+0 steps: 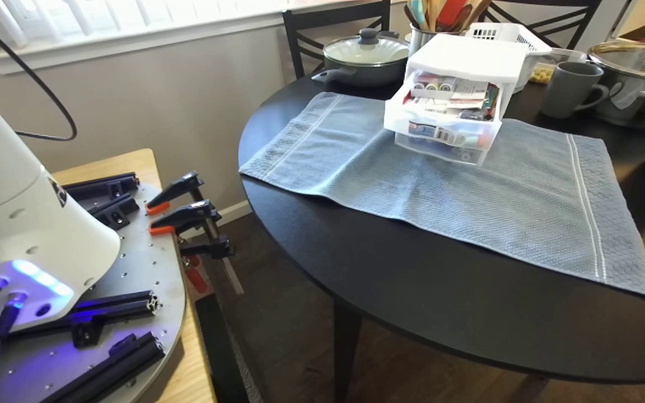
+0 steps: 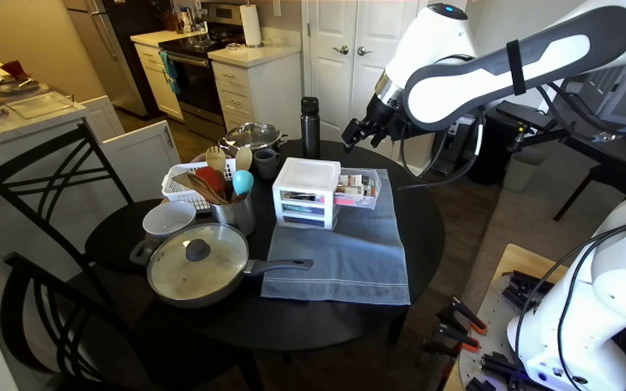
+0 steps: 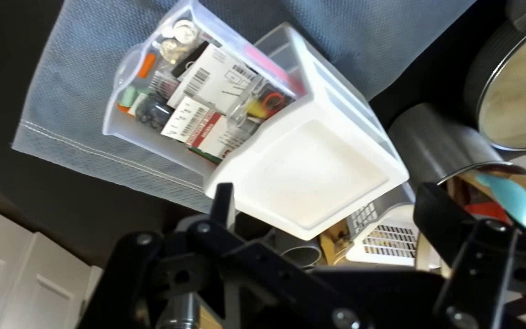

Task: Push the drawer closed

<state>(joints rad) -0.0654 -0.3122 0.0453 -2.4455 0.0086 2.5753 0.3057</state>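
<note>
The drawer is a shallow clear-plastic tray that sticks out of the top slot of the small white unit. It holds printed cards and small items. It shows in both exterior views, as the drawer [image 1: 440, 127] and the drawer [image 2: 366, 201], and in the wrist view as the drawer [image 3: 153, 144]. The white unit [image 1: 468, 56] stands on a blue-grey towel; its top also shows in the wrist view [image 3: 308, 173]. The lower drawers look shut. My gripper [image 2: 362, 140] is in the air above the table's far side, apart from the drawer. Its fingers [image 3: 327, 201] are spread with nothing between them.
The towel [image 1: 367, 173] lies under the unit on the round black table [image 1: 412, 280]. Around the unit stand a lidded pan [image 2: 199, 266], a utensil holder [image 2: 237, 214], a white basket [image 2: 177, 184], a grey mug [image 2: 265, 163], a steel pot [image 2: 253, 136] and a tall bottle [image 2: 310, 127].
</note>
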